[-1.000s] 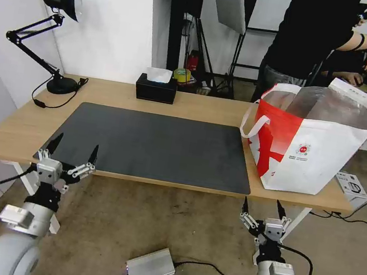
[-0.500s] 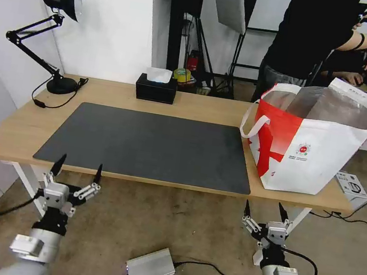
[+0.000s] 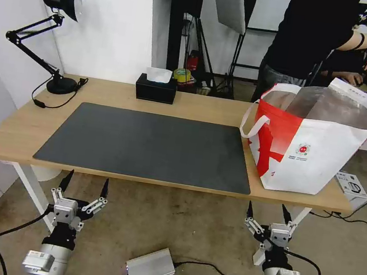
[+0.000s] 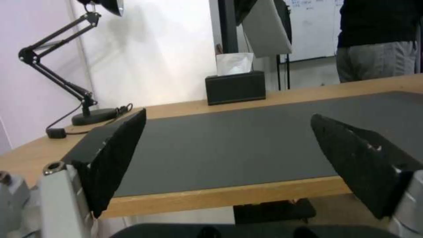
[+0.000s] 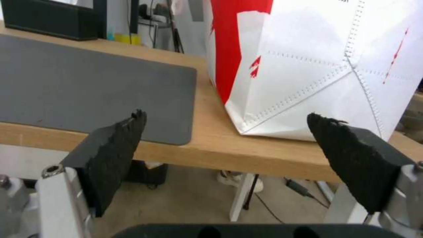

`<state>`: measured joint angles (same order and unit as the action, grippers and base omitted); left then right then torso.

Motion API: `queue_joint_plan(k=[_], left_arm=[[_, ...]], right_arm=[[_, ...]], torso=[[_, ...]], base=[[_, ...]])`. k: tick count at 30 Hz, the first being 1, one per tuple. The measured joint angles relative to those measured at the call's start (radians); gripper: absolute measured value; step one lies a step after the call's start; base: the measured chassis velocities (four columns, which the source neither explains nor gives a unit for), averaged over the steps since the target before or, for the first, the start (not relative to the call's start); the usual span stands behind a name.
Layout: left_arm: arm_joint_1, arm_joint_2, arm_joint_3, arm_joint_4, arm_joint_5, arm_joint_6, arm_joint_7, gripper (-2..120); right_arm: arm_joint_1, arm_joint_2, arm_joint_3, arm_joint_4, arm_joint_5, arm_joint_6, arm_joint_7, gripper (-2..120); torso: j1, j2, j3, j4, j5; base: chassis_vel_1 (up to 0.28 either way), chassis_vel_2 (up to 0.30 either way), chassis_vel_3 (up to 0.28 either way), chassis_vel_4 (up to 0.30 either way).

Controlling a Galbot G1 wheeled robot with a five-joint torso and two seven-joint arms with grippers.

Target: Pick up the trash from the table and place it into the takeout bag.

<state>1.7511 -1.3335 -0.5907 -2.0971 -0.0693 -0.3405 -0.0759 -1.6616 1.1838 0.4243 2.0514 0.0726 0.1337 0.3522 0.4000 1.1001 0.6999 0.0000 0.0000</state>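
Your bag stands upright at the right end of the table, mouth open, foil lining showing, one white handle hanging over its red side. It sits on bare wood just beside the right edge of the grey mat, not on it. You have a tissue box at the far edge of the table and a lamp at the far left corner.

Your left gripper is held out in front of the table's near edge, above table height, in front of the mat's left corner, fingers spread wide and holding nothing. Your right gripper is held just above table height, out in front of the near edge in front of the bag, fingers likewise spread and holding nothing.
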Motion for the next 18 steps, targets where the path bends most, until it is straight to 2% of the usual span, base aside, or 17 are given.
queue_joint_plan(k=[18], left_arm=[[0.029,-0.003,-0.028,0.002,0.007,-0.033,-0.003,100]], right_arm=[[-0.012,0.003,0.002,0.011,-0.002,0.001,0.001,95]], torso=[[0.000,0.000,0.000,0.0000,-0.0001]], base=[[0.000,0.000,0.000,0.000]])
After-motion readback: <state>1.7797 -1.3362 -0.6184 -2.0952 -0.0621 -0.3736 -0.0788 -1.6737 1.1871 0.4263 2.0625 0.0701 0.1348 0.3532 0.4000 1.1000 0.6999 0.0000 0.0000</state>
